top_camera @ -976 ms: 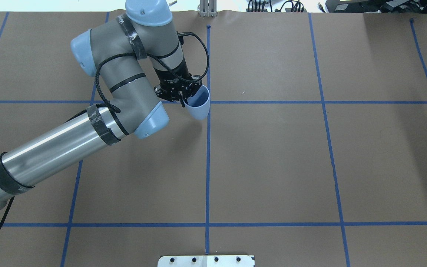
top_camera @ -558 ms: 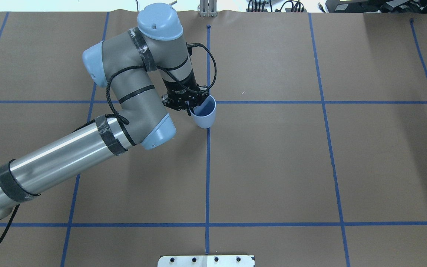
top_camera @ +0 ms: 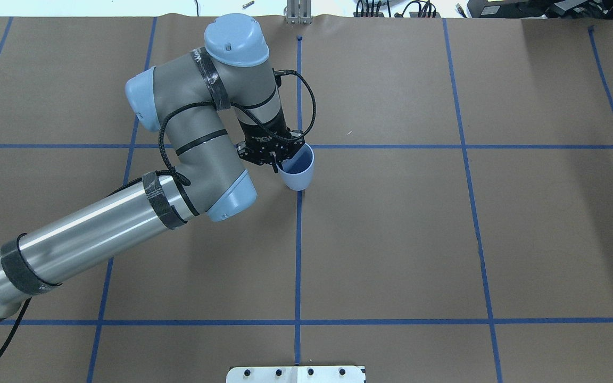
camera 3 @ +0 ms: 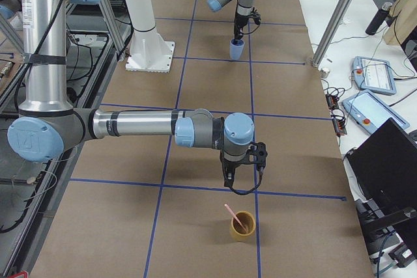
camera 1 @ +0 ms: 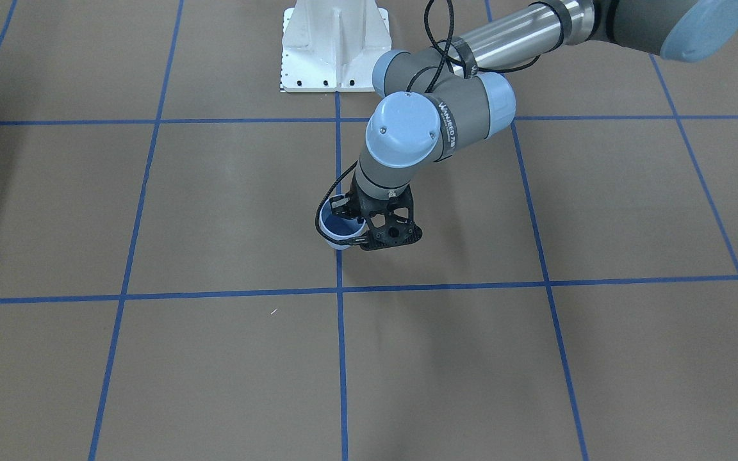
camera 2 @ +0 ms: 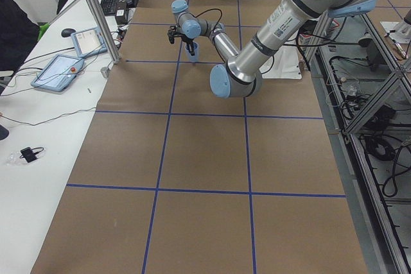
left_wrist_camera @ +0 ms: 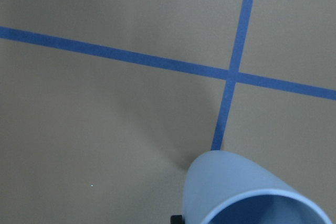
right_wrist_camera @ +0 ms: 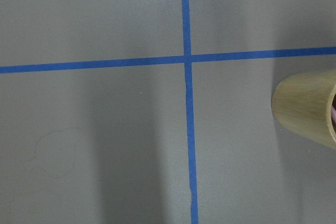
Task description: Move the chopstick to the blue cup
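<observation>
My left gripper (top_camera: 278, 164) is shut on the rim of the pale blue cup (top_camera: 298, 171), one finger inside and one outside. The cup is nearly upright, low over a crossing of blue tape lines, and also shows in the front view as the blue cup (camera 1: 336, 229) and in the left wrist view as the cup (left_wrist_camera: 247, 192). The pink chopstick (camera 3: 233, 215) leans in a tan cup (camera 3: 243, 227) at the table's far right end. My right gripper (camera 3: 238, 184) hangs just beside and above that tan cup; it is wide open.
Brown paper with a blue tape grid (top_camera: 298, 255) covers the table. The white arm base plate (camera 1: 334, 48) stands at the robot's edge. The tan cup (right_wrist_camera: 310, 106) sits at the right edge of the right wrist view. Tablets and cables lie off the table's operator side.
My left arm has carried the blue cup a little right and toward the robot. The cup has barely changed its tilt.
</observation>
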Controlling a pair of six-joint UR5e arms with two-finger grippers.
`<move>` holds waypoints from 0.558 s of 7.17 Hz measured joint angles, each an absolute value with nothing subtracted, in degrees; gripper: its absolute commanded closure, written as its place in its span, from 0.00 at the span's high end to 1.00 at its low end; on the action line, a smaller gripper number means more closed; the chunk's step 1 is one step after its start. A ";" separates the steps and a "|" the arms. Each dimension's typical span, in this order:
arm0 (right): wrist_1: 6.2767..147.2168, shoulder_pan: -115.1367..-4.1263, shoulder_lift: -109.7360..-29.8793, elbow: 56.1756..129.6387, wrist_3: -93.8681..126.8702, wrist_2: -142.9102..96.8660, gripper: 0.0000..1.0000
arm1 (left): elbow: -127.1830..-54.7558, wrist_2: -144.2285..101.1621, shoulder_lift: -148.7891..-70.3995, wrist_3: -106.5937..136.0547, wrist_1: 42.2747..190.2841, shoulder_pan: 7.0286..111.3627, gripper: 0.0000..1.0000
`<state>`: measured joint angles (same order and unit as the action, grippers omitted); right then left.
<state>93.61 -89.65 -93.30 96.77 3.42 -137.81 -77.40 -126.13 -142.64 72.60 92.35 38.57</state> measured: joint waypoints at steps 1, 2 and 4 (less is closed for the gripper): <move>93.60 -89.65 -93.28 96.77 3.43 -137.81 1.00 | -77.17 -126.07 -142.58 72.60 92.70 38.31 0.00; 93.60 -89.65 -93.26 96.77 3.43 -137.81 1.00 | -76.86 -125.74 -142.52 72.60 93.16 38.06 0.00; 93.60 -89.65 -93.25 96.71 3.43 -137.81 1.00 | -76.52 -124.94 -142.54 72.54 93.53 37.77 0.97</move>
<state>93.60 -89.65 -93.25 96.71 3.43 -137.81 -76.52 -124.94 -142.54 72.54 93.53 37.77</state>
